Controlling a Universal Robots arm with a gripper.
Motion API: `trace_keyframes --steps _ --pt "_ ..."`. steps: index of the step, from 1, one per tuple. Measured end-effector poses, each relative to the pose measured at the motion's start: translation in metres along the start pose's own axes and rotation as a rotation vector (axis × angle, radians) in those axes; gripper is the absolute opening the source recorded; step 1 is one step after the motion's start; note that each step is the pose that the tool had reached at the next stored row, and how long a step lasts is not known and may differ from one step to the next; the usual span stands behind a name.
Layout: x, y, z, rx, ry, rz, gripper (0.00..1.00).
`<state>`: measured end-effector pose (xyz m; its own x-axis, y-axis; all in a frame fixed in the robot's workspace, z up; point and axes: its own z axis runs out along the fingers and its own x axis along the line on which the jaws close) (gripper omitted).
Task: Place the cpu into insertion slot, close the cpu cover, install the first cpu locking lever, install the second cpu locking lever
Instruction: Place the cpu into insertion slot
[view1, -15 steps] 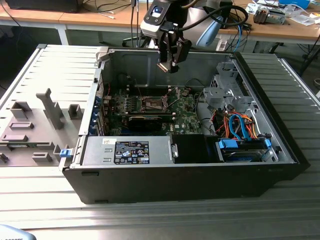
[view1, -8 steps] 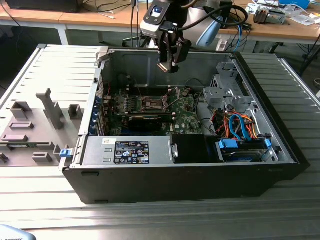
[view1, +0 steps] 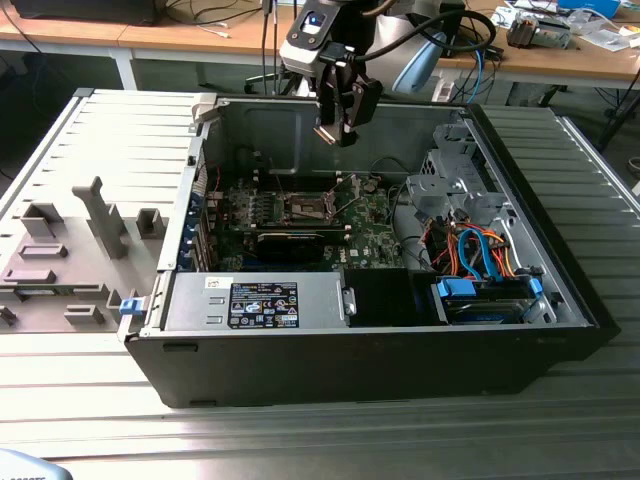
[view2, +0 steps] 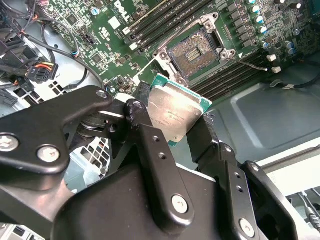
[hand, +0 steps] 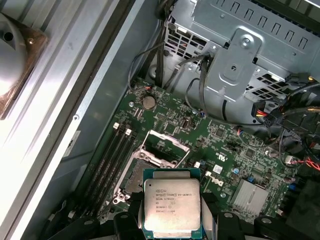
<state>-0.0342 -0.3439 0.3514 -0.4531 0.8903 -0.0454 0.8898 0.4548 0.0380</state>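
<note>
at the exterior view's left a grey side panel (view1: 70, 250) with moulded holders is laid flat beside the open computer case (view1: 350, 365), and both are set on a ribbed metal table (view1: 300, 440). toward the middle, the gripper (view1: 333, 135) is seen hanging above the case, clear of its walls. its fingers (view2: 150, 145) are drawn in only as far as the chip allows. the cpu (view2: 175, 114) is pinched by two opposite edges, its metal top turned toward the wrist cameras.

the insertion slot (view1: 308, 208) is found on the green motherboard (view1: 375, 225), below the gripper and well apart from it. in the exterior view it is offset slightly to the left of the held chip. in the first wrist view the cpu (hand: 171, 207) is shown partly over the insertion slot (hand: 134, 176), with the cpu cover (hand: 162, 150) lifted open beyond it.

the chip is nearly square, so no long axis is offered. in the second wrist view its edges are judged roughly parallel with those of the insertion slot (view2: 195, 52). nothing is seated yet.

at the right a drive cage (view1: 450, 185) and orange and blue cables (view1: 480, 255) are crowded near the board, so room there is judged tight.
</note>
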Motion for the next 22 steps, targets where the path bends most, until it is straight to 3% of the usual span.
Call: trace_keyframes --steps 22 --pt "0.0 0.0 0.0002 0.0036 -0.0063 0.017 0.55"
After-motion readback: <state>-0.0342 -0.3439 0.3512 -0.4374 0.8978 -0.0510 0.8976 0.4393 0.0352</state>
